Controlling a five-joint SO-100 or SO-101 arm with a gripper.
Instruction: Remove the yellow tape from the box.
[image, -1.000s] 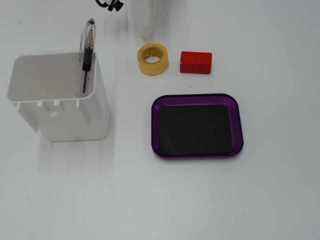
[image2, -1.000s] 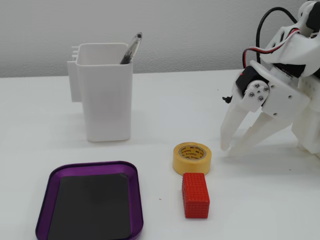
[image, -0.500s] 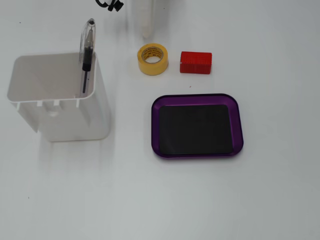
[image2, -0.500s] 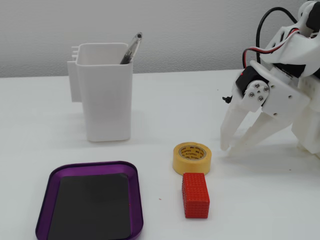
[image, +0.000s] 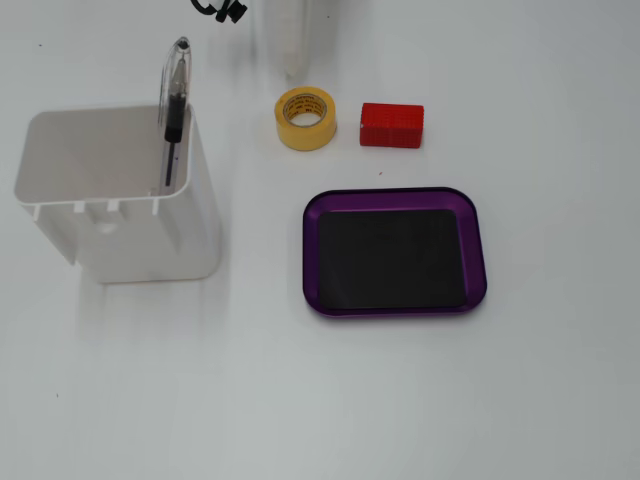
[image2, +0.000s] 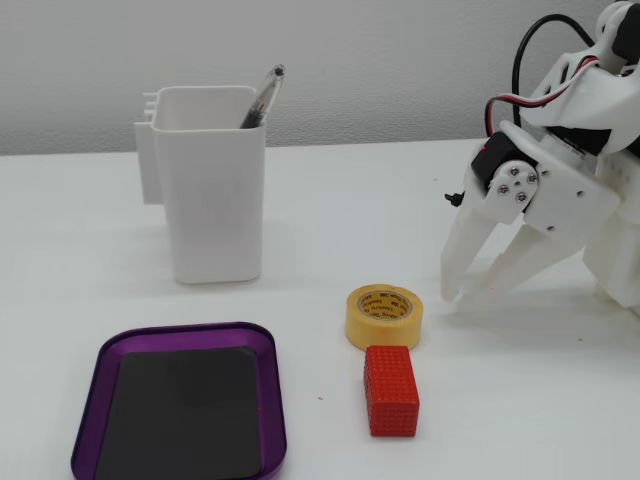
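Reading left to right in a fixed view: the box (image2: 180, 410) lies empty at the front-left edge; the yellow tape (image2: 384, 316) rests on the worktop mid-table beside the red block (image2: 391, 390); the gripper (image2: 474, 297), fingers shut, stands right. Judged complete; retreat without nudging the roll.

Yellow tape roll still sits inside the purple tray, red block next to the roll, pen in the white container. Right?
Not quite. The yellow tape roll is not in the shallow purple translucent tray; it lies on the white table outside it, and the tray's black floor is bare, as both fixed views show. The rest holds: the red studded block lies beside the roll, and the pen stands in the tall white plastic container.
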